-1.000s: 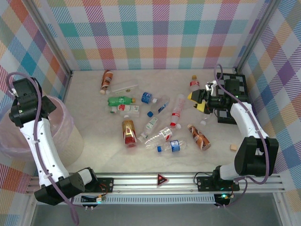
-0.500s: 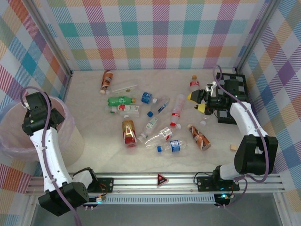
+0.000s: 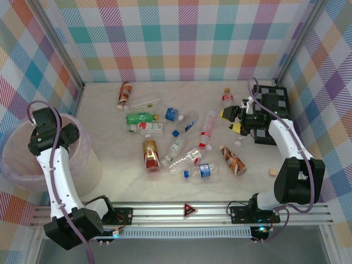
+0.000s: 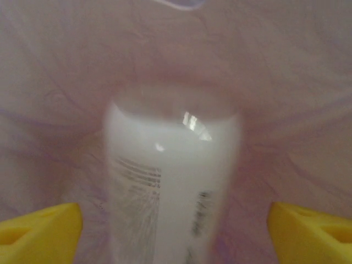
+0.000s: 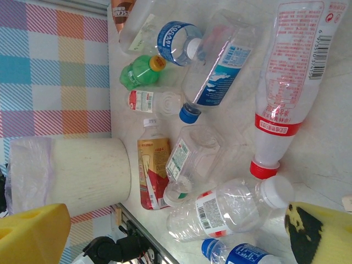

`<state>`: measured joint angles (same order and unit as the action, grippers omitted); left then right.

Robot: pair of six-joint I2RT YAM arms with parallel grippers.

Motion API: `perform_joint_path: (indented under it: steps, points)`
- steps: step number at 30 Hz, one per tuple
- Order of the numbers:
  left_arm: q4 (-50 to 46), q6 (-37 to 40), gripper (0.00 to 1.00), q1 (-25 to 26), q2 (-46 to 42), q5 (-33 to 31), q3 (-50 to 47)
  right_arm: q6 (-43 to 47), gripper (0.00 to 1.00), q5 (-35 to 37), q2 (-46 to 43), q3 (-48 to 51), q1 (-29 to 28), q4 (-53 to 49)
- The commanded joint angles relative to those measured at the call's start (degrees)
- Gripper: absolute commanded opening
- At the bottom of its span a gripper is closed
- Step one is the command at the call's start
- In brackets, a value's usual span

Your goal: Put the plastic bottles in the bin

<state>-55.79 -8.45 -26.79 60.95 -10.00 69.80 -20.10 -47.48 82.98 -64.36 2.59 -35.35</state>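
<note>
Reads as a robotics lab test cell, not a home: boxed in by pastel checked cloth walls [image 3: 187, 38] stretched on aluminium posts [image 3: 59, 47], a white left arm [image 3: 55, 176] and right arm [image 3: 289, 140] bolted to a slotted metal rail [image 3: 159, 209], a black-and-white checkerboard [image 3: 273, 93] in the far right corner, plastic bottles [image 3: 195, 157] strewn over a marble-look tabletop [image 3: 118, 165].
</note>
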Motion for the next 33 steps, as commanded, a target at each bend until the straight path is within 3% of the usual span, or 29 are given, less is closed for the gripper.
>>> perform_joint_path:
  steps: [1,4,13,21,30,33]
  points:
    - [-2.09,0.71,0.93,-0.54,0.16,3.0,1.28,1.59,1.0,0.33,0.95,-1.25,-0.6,-1.71]
    - [-1.92,0.63,1.0,-0.45,0.51,5.86,1.74,1.47,1.0,0.65,1.04,-1.69,-0.92,-1.89]
    - [2.53,-0.88,1.0,-0.37,3.71,14.58,2.49,1.77,1.0,3.28,0.83,-3.89,-2.36,-4.16]
    - [5.16,-0.68,0.99,0.77,7.55,15.68,4.81,4.29,1.0,17.36,-2.25,-4.88,-5.91,-11.19]
    - [-3.05,6.17,1.0,1.63,6.3,10.49,11.47,6.58,1.0,38.29,-4.71,-2.38,-7.15,-22.62]
    - [-5.81,7.27,1.0,2.14,5.49,9.47,13.82,6.05,1.0,41.34,-4.34,1.32,-7.27,-25.32]
